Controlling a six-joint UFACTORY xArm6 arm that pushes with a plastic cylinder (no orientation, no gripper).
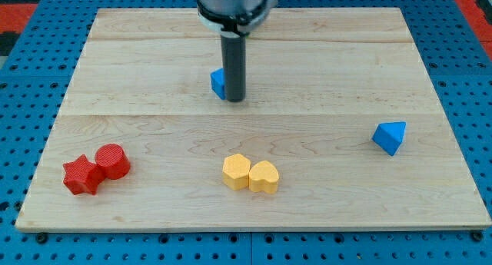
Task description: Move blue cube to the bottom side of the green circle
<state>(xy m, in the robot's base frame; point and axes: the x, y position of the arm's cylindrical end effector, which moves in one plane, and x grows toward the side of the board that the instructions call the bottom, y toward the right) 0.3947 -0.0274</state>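
The blue cube (218, 82) sits in the upper middle of the wooden board (154, 57), mostly hidden behind my rod. My tip (235, 101) rests on the board right against the cube's right side, touching or nearly touching it. Only a sliver of the green circle shows behind my rod's top.
A blue triangular block (390, 136) lies at the view's right. A yellow hexagon (237, 171) and a yellow heart (264, 177) touch each other at the bottom middle. A red star (81, 175) and a red cylinder (112, 160) touch at the bottom left.
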